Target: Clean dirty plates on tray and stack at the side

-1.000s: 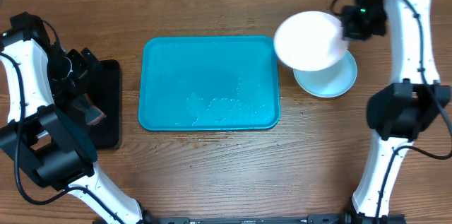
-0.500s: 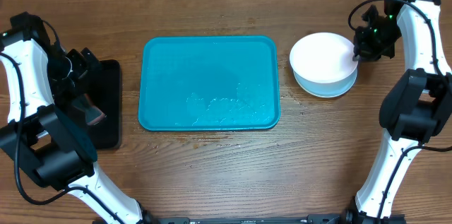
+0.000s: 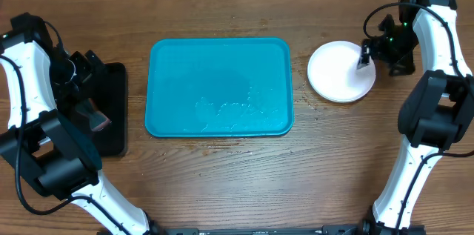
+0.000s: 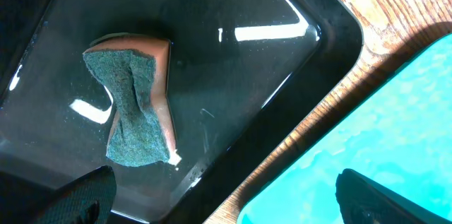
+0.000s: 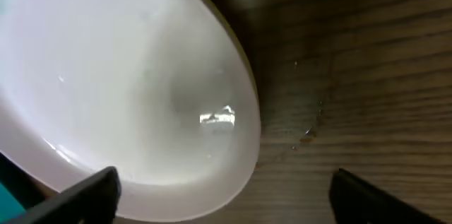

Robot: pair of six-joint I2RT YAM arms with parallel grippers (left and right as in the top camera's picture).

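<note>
Small round white plastic plate (image 3: 339,72) is sitting on the wooden counter (image 3: 222,183) at 3 o'clock of the large turquoise-blue rectangular plastic tray (image 3: 159,87), just beside its rim but not touching it. It looks to be topping a stack; how many plates are lying under it, cannot tell. The tray is carrying no plates, only water droplets (image 3: 229,109) near its 6 o'clock edge.

Right gripper (image 3: 365,54) is hanging at the white plate's 3 o'clock rim. Its jaws are standing wide apart and gripping nothing; the wrist view is showing the plate's rim below and between the fingers. So the plate is lying toward 9 o'clock from the jaws. A round plate is giving no long axis to line up with.

Left gripper (image 4: 226,197) is hovering over the smaller black rectangular tray (image 4: 296,61) at the counter's 9 o'clock side, jaws also apart, with the green-faced sponge (image 4: 134,107) lying loose below. It is well apart from the plates, the whole turquoise tray lying between.

The right arm is clearly the nearer one. Judging by this, stacking is looking about finished, and the next move is probably the right arm backing off toward 3 o'clock, clearing the rim without nudging the stack.
</note>
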